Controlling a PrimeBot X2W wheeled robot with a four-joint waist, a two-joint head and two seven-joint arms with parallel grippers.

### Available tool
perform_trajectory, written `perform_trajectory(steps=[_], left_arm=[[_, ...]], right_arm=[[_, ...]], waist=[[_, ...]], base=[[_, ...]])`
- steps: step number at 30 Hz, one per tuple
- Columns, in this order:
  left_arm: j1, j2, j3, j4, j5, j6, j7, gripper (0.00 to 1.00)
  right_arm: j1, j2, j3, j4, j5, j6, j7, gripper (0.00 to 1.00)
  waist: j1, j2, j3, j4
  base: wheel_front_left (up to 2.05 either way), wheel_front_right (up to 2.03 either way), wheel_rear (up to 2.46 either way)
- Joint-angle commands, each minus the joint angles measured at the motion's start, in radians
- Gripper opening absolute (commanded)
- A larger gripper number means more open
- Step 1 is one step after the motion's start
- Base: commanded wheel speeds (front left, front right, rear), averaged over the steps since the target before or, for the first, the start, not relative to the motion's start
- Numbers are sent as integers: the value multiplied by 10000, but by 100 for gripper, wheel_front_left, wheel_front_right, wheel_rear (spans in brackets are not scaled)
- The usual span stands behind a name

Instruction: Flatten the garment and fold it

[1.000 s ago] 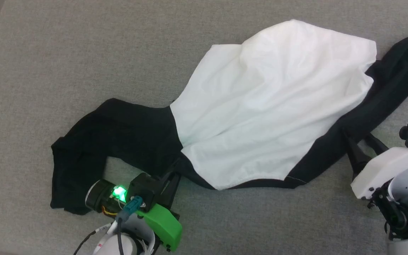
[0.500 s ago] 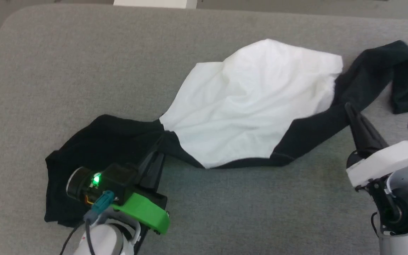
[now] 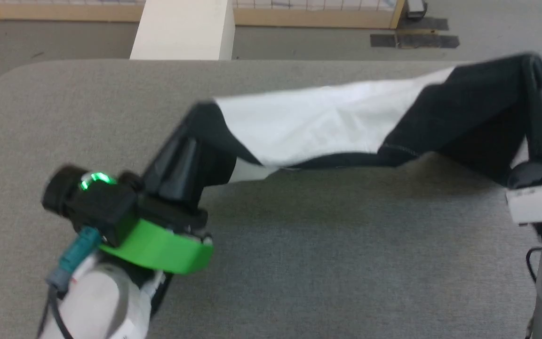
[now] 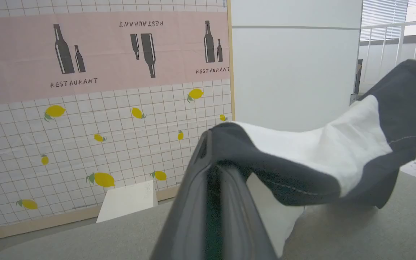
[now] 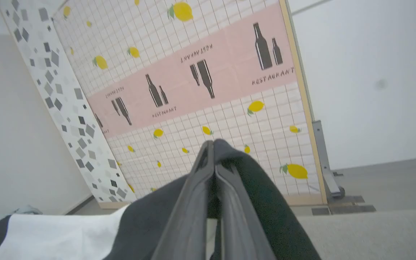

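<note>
Black-and-white garment point(image 3: 327, 125) stretched above the table point(image 3: 299, 263), ends pinched tight in my left gripper point(image 4: 207, 139) and right gripper point(image 5: 211, 146).

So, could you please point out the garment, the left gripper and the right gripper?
garment point(image 3: 327, 122): head view, on its white body.
left gripper point(image 4: 208, 144): left wrist view, between the fingertips, which pinch black cloth.
right gripper point(image 5: 213, 150): right wrist view, between the fingertips.
</note>
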Motion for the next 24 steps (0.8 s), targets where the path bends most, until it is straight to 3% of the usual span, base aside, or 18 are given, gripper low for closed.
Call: perform_trajectory(steps=[1, 13, 24], left_arm=[[-582, 107, 105, -238, 3, -34, 207, 0], [-3719, -50, 392, -1265, -742, -162, 2716, 0], [-5060, 66, 576, -394, -1837, -324, 4513, 0]], right_arm=[[-466, 3, 118, -303, -170, -13, 173, 0], [-3076, -66, 574, -1360, -769, -13, 2110, 0], [-4070, -20, 484, -876, -534, -13, 3780, 0]], waist=[[0, 0, -401, -309], [0, 0, -1233, -551], [0, 0, -993, -665]], base=[[0, 0, 0], [0, 0, 0], [0, 0, 0]])
